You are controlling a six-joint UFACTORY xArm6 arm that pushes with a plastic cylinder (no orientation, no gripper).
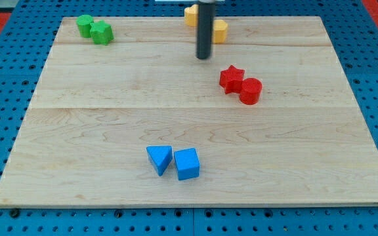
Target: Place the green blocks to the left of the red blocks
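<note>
Two green blocks sit touching at the view's top left: a rounded green block (84,25) and a green star-shaped block (102,33). A red star block (231,78) and a red cylinder (250,90) sit touching right of centre. My tip (204,57) rests on the board near the top centre, up and to the left of the red star and far to the right of the green blocks. It touches no block.
Two yellow blocks sit at the top edge, one (191,14) left of the rod and one (219,30) right of it. A blue triangle (159,159) and a blue cube (187,164) sit near the bottom centre. The wooden board (71,131) lies on a blue pegboard.
</note>
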